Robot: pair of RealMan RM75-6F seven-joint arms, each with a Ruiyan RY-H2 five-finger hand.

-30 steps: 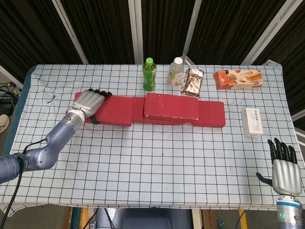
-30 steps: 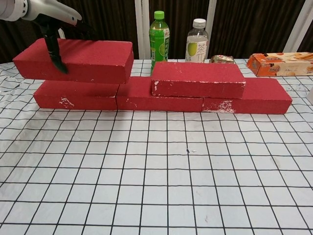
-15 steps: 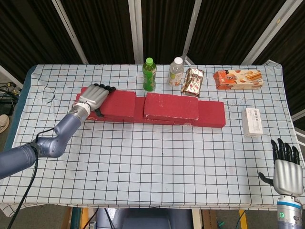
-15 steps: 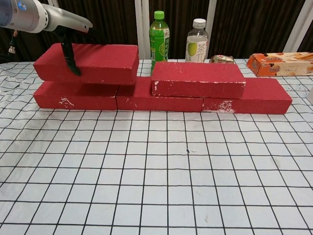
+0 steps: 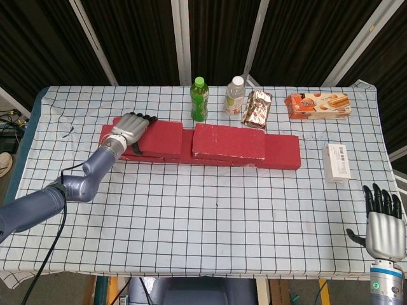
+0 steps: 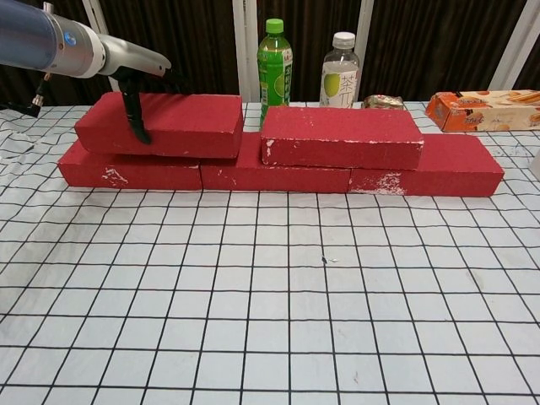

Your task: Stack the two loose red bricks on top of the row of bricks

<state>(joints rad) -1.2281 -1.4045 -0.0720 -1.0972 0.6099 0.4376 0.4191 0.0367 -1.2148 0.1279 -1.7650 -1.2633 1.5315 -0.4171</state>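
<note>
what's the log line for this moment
left hand: holds left brick on row | right hand: idle, open

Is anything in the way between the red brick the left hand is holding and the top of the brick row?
Nothing visible. The left hand grips the loose red foam brick right above the row of red bricks, with bare row top under it; the second stacked red brick sits apart, further right.

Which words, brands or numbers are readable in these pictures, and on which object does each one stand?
"茶": on the label of the clear bottle.
Green bottle: label print too small to read.
Orange biscuit box: brand lettering blurred.
White box: dark marking, unreadable.
Foil snack pack: no legible text.
</note>
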